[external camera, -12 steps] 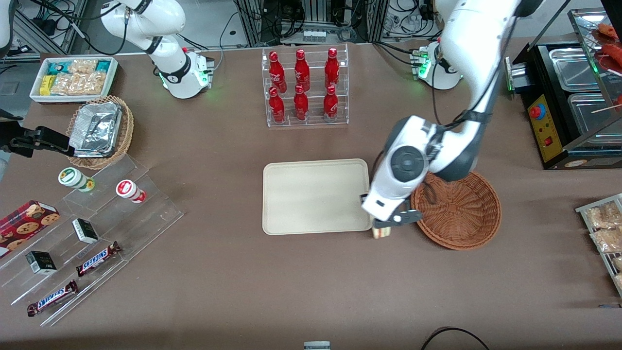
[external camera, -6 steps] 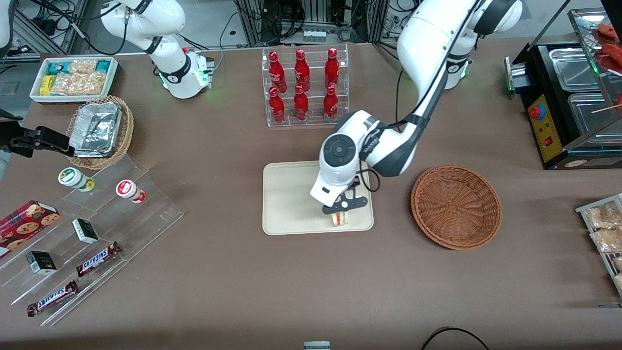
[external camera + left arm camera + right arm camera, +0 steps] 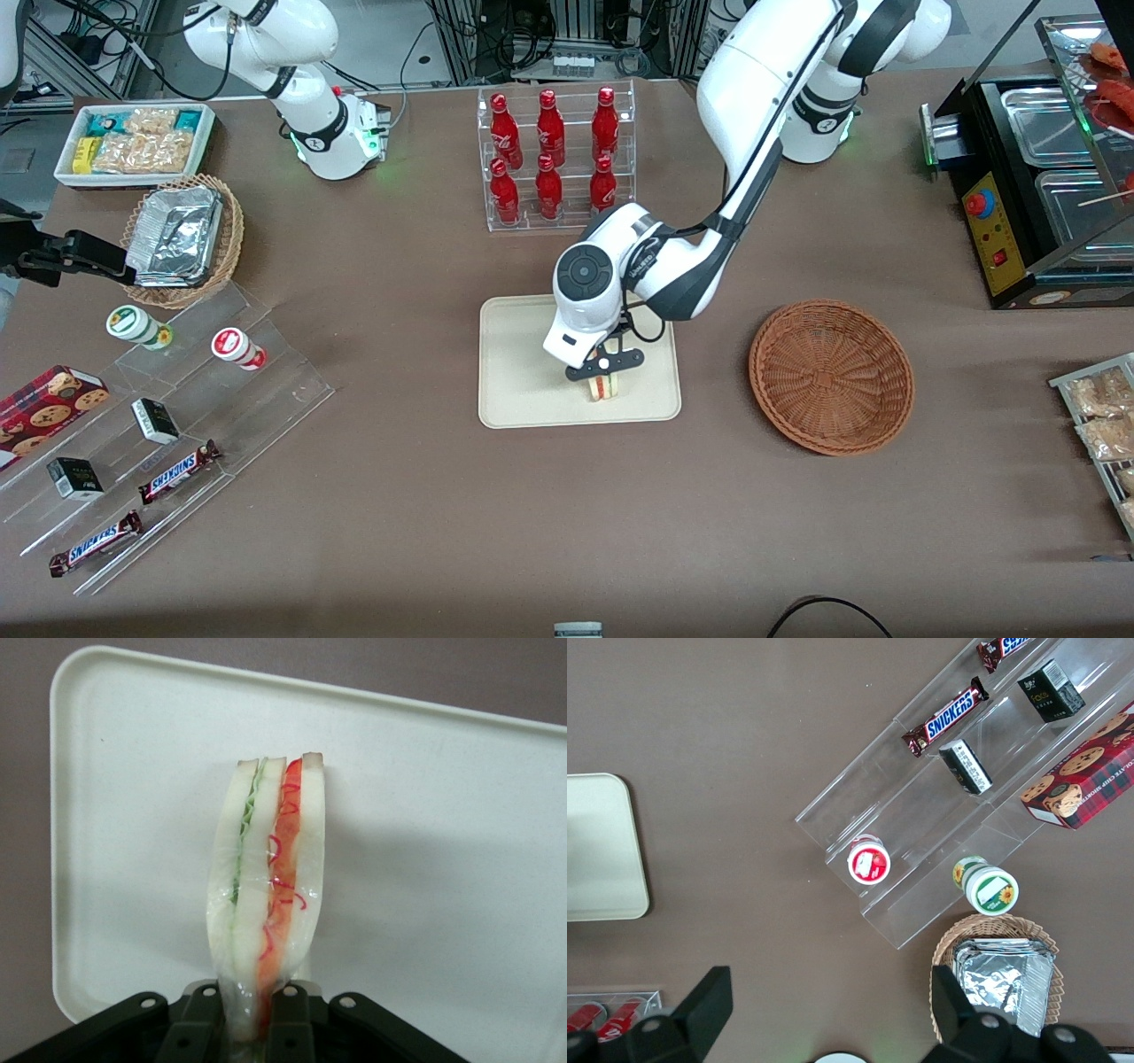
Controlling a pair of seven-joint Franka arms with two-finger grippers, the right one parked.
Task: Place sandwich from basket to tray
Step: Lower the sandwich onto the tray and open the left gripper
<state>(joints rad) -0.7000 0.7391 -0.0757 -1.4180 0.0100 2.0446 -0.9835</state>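
Observation:
My left gripper [image 3: 605,379] hangs over the cream tray [image 3: 523,354], shut on the sandwich [image 3: 605,387]. The sandwich is a wrapped wedge of white bread with green and red filling on its cut edge. In the left wrist view the sandwich [image 3: 266,895] is pinched upright between the black fingers [image 3: 296,1023], with the tray [image 3: 443,859] right beneath it; whether it touches the tray I cannot tell. The reddish-brown wicker basket [image 3: 831,377] sits beside the tray toward the working arm's end and holds nothing.
A clear rack of red bottles [image 3: 554,159] stands farther from the front camera than the tray. A clear stepped display with snack bars and cups [image 3: 168,425], a foil-tray basket [image 3: 182,239] and a white snack bin [image 3: 135,142] lie toward the parked arm's end. A black appliance [image 3: 1036,177] is at the working arm's end.
The gripper has carried the sandwich from beside the basket's rim across onto the tray, then a little farther inward over the tray and lower. The basket stays put.

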